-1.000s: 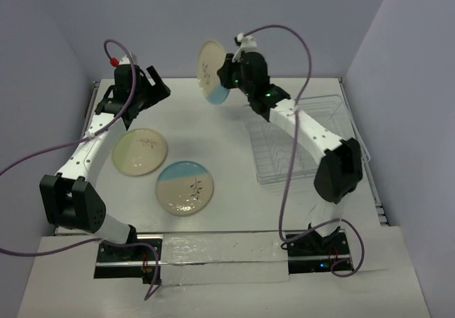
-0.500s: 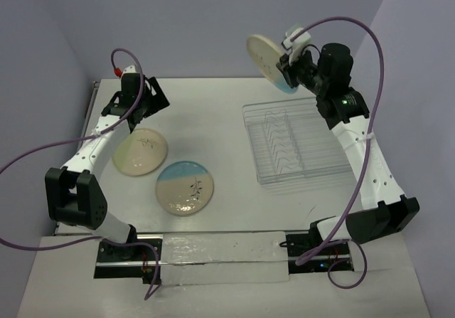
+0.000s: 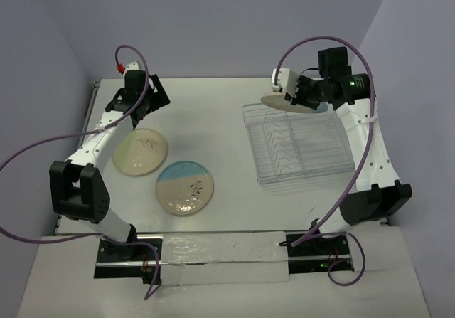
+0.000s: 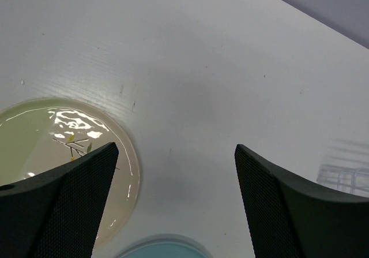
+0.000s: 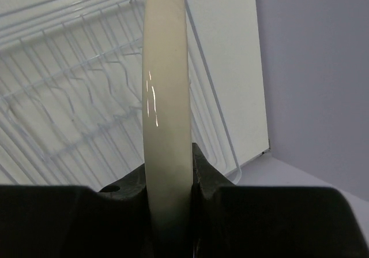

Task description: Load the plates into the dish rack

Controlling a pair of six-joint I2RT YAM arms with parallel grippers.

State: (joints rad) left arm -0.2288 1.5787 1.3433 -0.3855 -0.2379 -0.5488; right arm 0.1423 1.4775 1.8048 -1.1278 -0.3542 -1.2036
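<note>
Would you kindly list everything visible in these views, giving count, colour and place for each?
held plate: 1, cream rim showing, gripped on edge above the far left corner of the rack
green-and-cream plate: 1, part pale green, part cream, with a dark sprig, flat on the left of the table
blue-and-cream plate: 1, half light blue, half cream, flat on the table, nearer than the green-and-cream one
dish rack: 1, silvery-white wire on a clear tray, right side of the table, no plate in it yet
table: 1, white
cables: 2, purple, one along each arm
left gripper: 1, black, open, above the table beyond the green-and-cream plate
right gripper: 1, black, shut on the held plate
</note>
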